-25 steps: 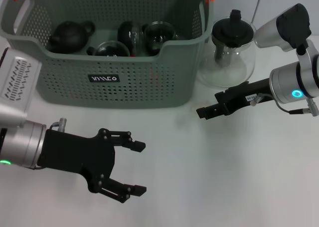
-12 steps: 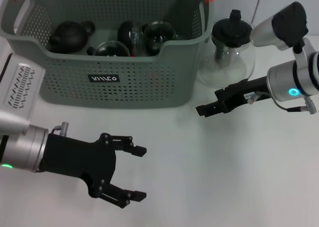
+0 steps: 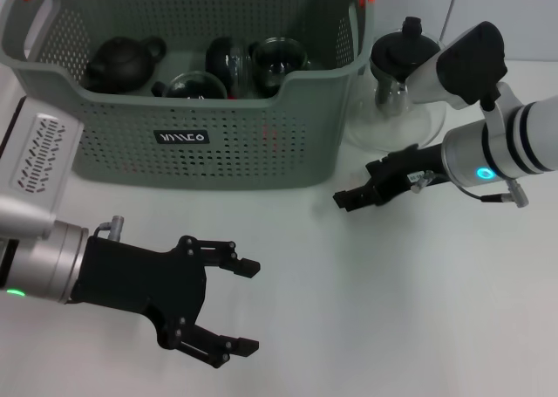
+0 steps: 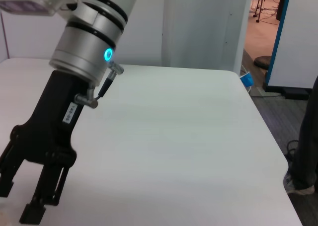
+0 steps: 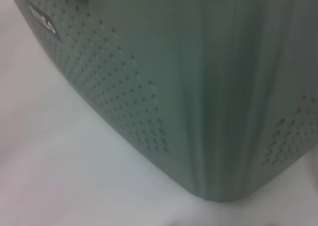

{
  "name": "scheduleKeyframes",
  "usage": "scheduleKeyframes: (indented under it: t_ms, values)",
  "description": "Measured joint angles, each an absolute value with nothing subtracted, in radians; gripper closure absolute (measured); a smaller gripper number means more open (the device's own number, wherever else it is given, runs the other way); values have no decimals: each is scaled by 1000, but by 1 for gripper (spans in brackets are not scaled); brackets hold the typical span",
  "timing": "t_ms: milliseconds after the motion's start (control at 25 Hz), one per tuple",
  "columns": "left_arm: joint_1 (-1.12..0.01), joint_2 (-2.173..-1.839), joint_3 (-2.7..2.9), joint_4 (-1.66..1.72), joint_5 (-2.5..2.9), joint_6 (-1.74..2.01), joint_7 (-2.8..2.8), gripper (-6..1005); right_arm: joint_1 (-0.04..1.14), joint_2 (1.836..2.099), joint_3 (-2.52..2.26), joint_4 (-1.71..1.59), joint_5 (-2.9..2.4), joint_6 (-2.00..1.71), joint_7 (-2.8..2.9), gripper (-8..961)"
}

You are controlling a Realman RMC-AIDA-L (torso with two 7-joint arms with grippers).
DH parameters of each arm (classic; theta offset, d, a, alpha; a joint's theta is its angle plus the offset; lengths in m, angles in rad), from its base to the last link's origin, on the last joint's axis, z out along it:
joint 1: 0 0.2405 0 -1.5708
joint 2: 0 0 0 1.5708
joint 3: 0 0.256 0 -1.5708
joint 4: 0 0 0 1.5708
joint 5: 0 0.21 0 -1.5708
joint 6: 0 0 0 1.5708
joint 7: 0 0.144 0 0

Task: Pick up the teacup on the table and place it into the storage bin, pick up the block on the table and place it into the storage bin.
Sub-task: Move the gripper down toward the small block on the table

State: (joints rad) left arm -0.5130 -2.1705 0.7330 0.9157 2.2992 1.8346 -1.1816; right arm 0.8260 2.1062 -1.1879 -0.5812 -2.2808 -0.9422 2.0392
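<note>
My left gripper (image 3: 235, 308) is spread wide and empty, low over the desk's near edge. My right gripper (image 3: 349, 196) (black, narrow) hangs off the near right corner of the large grey-green perforated plastic storage bin (image 3: 200, 140); its fingers are open. The bin sits at the desk's far edge, holding dark and glass teaware (image 3: 209, 70). No teacup or block shows clearly on the desk (image 3: 392, 310), but the work is not done yet. Next move: bring the open right gripper further in, then close it.
</note>
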Motion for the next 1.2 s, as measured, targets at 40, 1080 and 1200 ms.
scheduleKeyframes:
  t_ms: [40, 1080, 1200]
  values:
    - [-513, -2171, 733, 915, 2299, 1835, -1179, 77, 826, 2106, -1197, -581, -2272, -932, 2039, 72]
    - [-522, -2171, 735, 891, 2303, 1825, -1168, 78, 813, 2108, -1320, -551, -2161, -803, 2010, 71]
    - [-521, -2171, 735, 891, 2302, 1825, -1168, 77, 813, 2108, -1320, -543, -2160, -798, 2012, 71]
